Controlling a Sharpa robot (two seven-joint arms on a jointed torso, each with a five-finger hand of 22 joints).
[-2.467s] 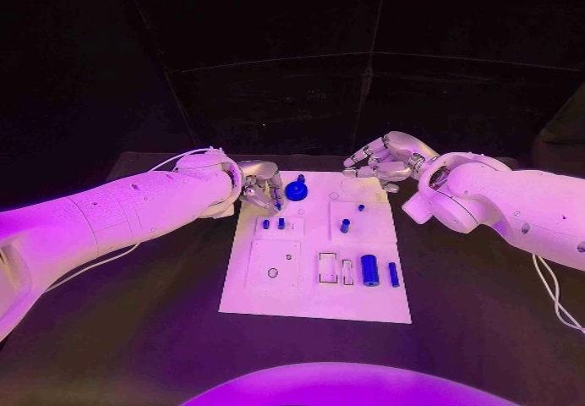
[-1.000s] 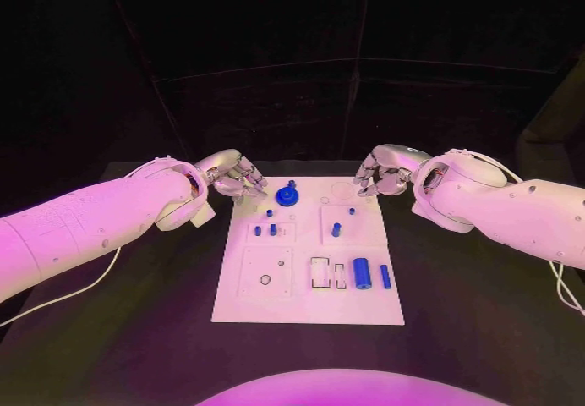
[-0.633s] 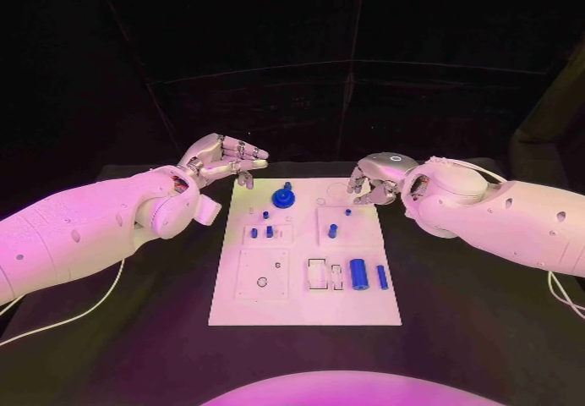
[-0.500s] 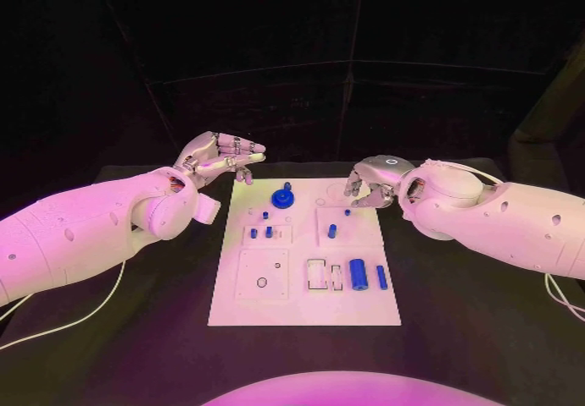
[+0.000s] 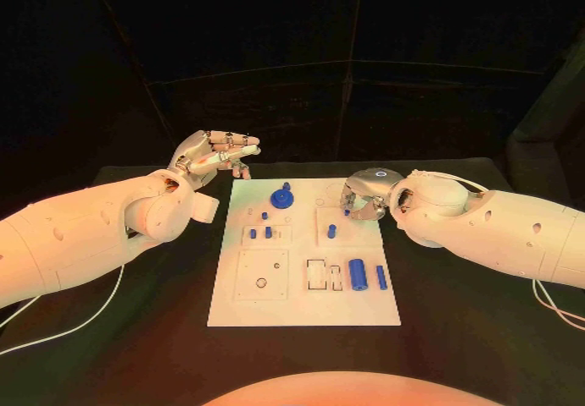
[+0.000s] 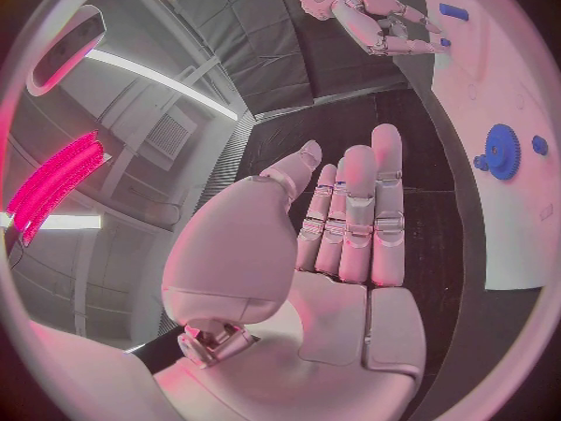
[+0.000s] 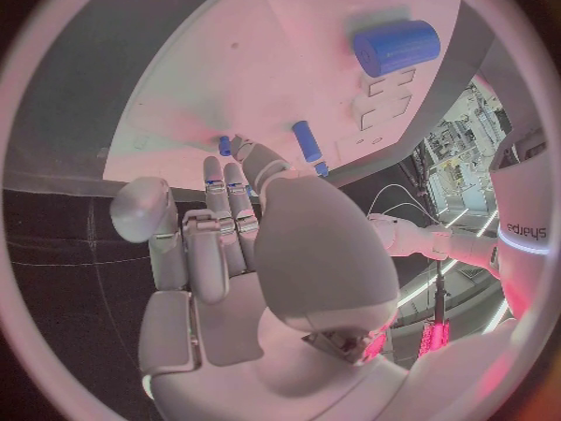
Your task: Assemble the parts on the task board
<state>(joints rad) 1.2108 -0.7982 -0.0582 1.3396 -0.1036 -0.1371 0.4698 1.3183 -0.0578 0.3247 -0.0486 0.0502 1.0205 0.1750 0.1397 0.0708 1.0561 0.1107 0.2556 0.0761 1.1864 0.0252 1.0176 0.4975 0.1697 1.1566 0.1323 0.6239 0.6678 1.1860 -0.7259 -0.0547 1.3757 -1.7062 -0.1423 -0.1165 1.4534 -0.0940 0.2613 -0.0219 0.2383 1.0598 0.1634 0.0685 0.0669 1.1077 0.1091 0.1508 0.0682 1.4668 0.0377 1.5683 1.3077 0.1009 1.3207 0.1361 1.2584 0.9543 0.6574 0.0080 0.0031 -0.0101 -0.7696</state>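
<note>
The flat white rectangular task board (image 5: 303, 292) lies mid-table, its small blue parts seated or lying on it: a blue gear with a knob (image 5: 281, 199) near the far edge, short blue pegs (image 5: 259, 232) below it, a thick blue cylinder (image 5: 358, 274) and a slimmer blue pin (image 5: 380, 277) toward the right. Since half a second ago the right hand (image 5: 363, 194) has dropped closer onto the board's far right part, fingers curled, nothing visibly held. The left hand (image 5: 217, 155) stays raised off the board's far left corner. The left wrist view shows its fingers (image 6: 356, 217) straight, side by side, empty; the right wrist view shows fingertips (image 7: 229, 170) close to a small peg (image 7: 224, 145), contact unclear.
</note>
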